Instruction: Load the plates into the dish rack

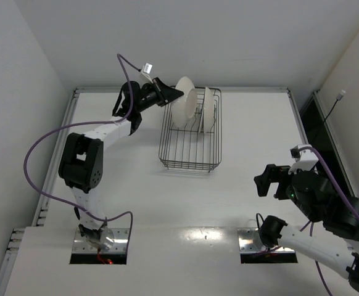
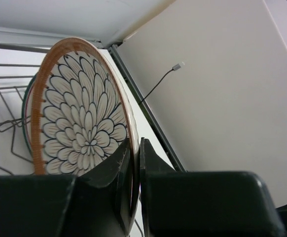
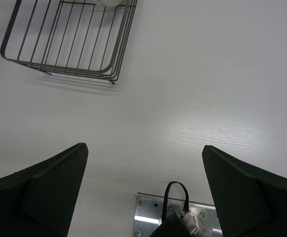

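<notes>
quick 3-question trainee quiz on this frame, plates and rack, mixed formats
1. True or false: the right gripper is open and holds nothing.
2. Where does the left gripper grip the plate?
A. at its rim
B. at its centre
C. it does not touch it
3. In the top view, is the held plate at the upper or the lower end of the dish rack?

Key: 1 true. 2 A. 3 upper end.
</notes>
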You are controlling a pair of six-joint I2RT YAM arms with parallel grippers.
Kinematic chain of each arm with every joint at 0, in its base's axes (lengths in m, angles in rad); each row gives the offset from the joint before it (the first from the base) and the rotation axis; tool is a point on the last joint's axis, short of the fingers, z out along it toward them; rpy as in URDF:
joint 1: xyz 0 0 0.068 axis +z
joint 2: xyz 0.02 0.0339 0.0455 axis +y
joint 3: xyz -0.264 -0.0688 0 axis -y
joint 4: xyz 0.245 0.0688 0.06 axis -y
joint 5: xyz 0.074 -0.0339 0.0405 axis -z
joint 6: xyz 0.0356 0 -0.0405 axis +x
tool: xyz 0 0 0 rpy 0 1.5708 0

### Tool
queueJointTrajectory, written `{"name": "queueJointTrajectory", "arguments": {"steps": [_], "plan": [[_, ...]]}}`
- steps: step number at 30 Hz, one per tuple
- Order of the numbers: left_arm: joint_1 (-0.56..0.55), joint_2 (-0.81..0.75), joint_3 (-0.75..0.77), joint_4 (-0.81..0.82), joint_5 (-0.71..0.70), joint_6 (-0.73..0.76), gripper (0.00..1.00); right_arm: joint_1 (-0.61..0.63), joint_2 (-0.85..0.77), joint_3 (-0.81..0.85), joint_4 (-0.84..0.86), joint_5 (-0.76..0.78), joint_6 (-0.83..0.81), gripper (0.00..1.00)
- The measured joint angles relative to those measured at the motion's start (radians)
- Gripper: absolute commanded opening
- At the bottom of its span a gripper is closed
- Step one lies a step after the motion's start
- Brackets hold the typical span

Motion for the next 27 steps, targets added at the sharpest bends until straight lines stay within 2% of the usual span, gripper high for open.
{"name": "queueJointTrajectory", "arguments": {"steps": [15,27], "plan": [[-0.039,0.058,0.021,0.013,-0.139,0.022,0.00,0.000,-0.015,0.000,-0.001,0.002,0.005,0.99],[-0.065,-0.002,0.017,-0.019,-0.208,0.038,0.00,0.000,-0.015,0.000,-0.001,0.006,0.008,0.99]]}}
